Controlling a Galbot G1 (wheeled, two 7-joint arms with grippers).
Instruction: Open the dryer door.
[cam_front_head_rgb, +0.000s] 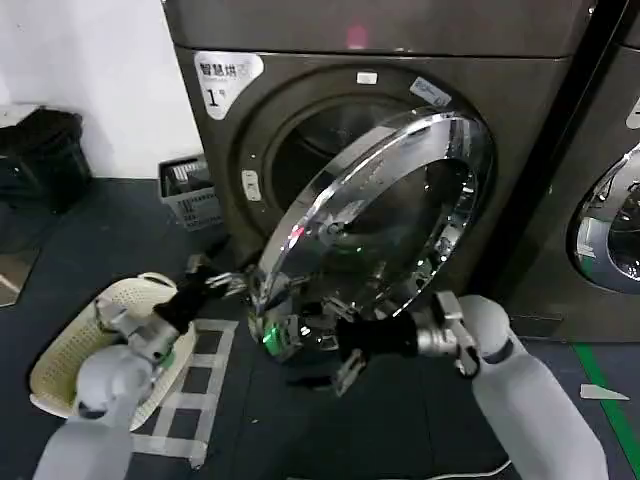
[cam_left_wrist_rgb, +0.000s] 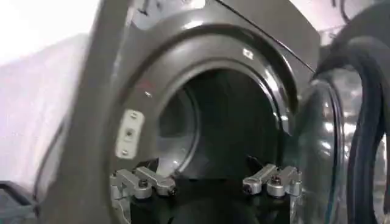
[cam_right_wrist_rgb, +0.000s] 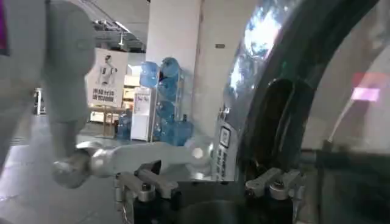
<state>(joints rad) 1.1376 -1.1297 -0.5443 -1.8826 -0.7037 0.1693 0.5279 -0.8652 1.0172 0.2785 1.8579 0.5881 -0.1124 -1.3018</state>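
While the dryer door (cam_front_head_rgb: 375, 235) stands partly swung out from the dryer (cam_front_head_rgb: 400, 80), I keep both grippers at its lower rim: left gripper (cam_front_head_rgb: 225, 285) jaws released, right gripper (cam_front_head_rgb: 325, 335) jaws released. Risk: the chrome rim slips free and the door swings back.

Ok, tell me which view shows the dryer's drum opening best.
The left wrist view: the dryer drum opening faces that camera, unobstructed. In the head view the dryer door covers most of the opening. The right wrist view catches just the door's rim.
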